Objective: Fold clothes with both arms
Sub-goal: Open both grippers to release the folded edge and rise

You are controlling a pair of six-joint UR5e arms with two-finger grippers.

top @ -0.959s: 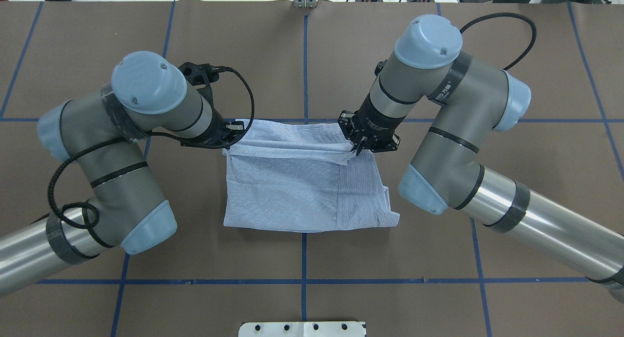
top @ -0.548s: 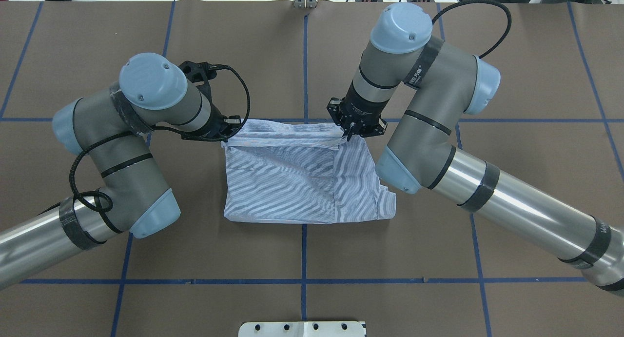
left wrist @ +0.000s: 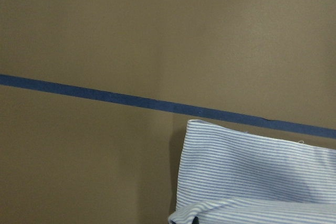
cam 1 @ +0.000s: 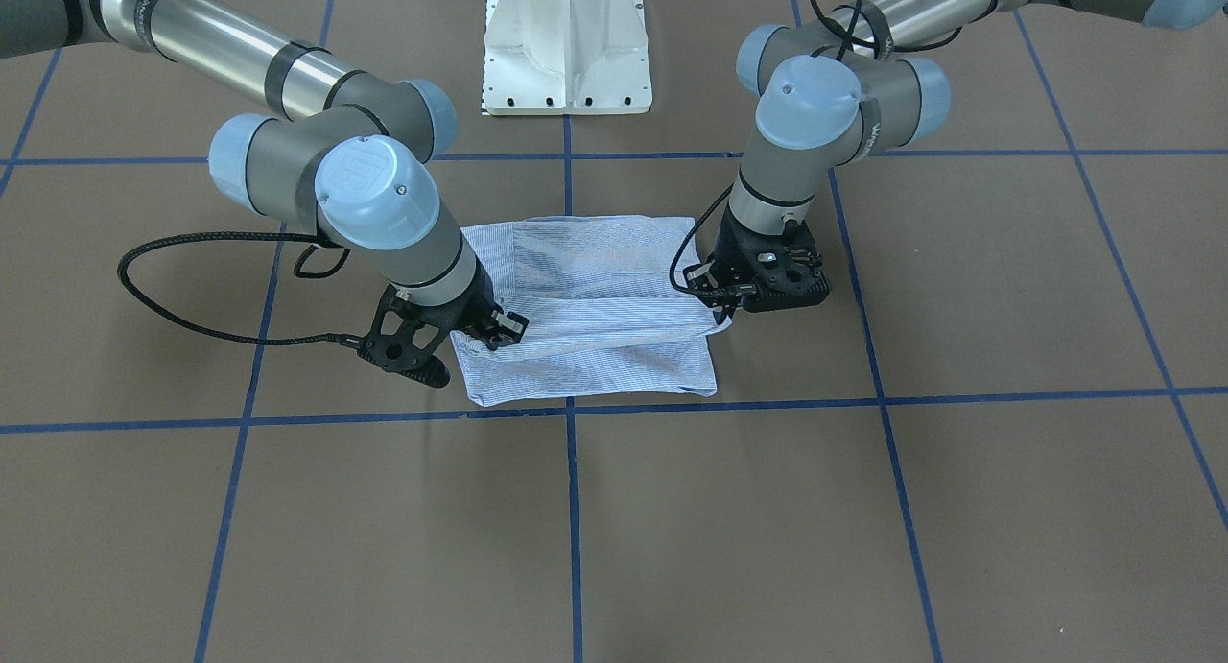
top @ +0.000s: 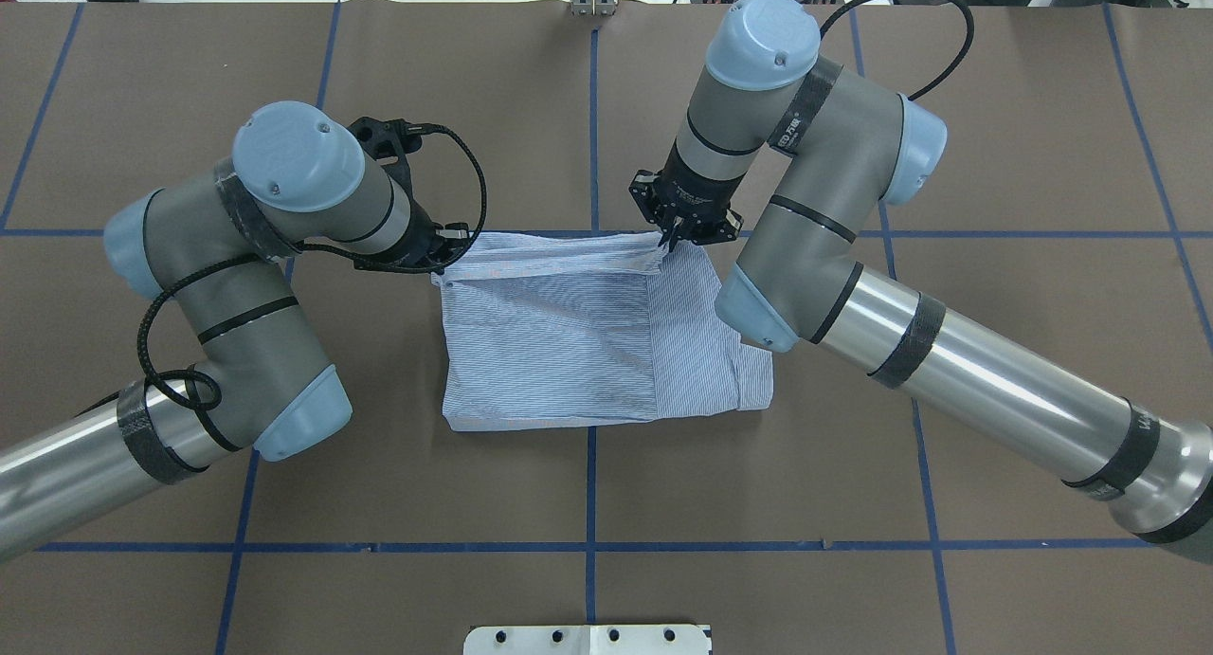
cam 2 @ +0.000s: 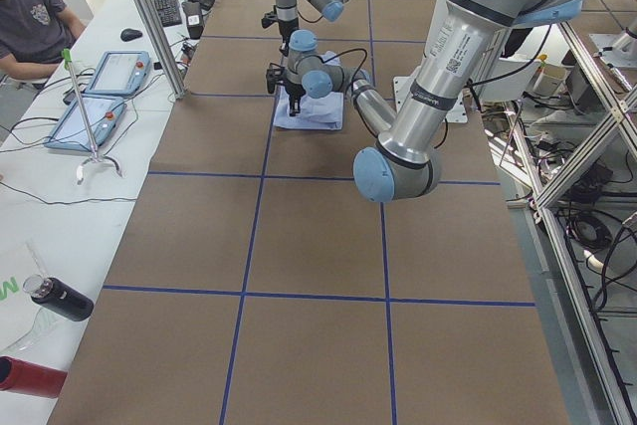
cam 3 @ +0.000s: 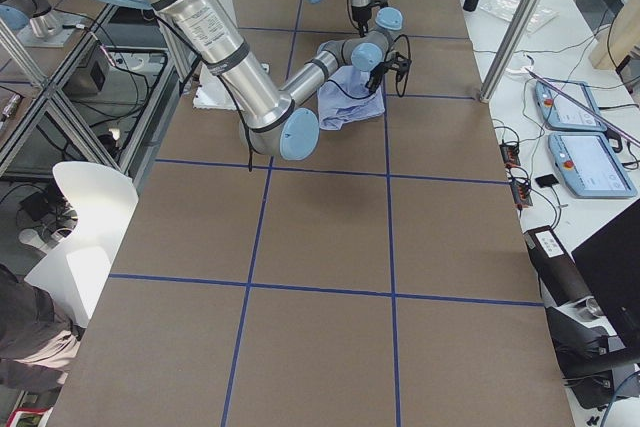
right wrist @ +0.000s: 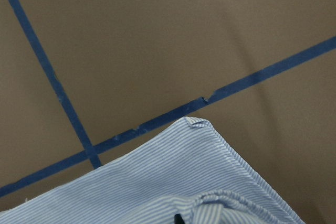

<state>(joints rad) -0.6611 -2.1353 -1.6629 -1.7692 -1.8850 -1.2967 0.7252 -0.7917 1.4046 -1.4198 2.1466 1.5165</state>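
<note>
The striped blue-and-white shirt [top: 550, 342] lies folded into a rough rectangle at the table's middle, also seen from the front [cam 1: 595, 289]. Its top layer is turned over toward the far edge. My left gripper [top: 443, 260] is shut on that layer's left corner; from the front it shows at the cloth's right side [cam 1: 726, 306]. My right gripper [top: 666, 243] is shut on the layer's right corner, to the left in the front view [cam 1: 496, 334]. Each wrist view shows striped cloth [left wrist: 252, 166] [right wrist: 157, 182] bunched at the bottom edge above brown table.
Blue tape lines [top: 591, 115] grid the brown table. The white pedestal base [cam 1: 568, 49] stands behind the shirt. Beyond the far edge, a side table holds tablets [cam 2: 100, 97] and bottles [cam 2: 60, 298], and a person [cam 2: 30, 17] sits on the near side.
Both grippers have carried the shirt's top layer away from the robot toward the far edge. The right gripper travelled further and slightly leftward. The fold now lies flatter.
</note>
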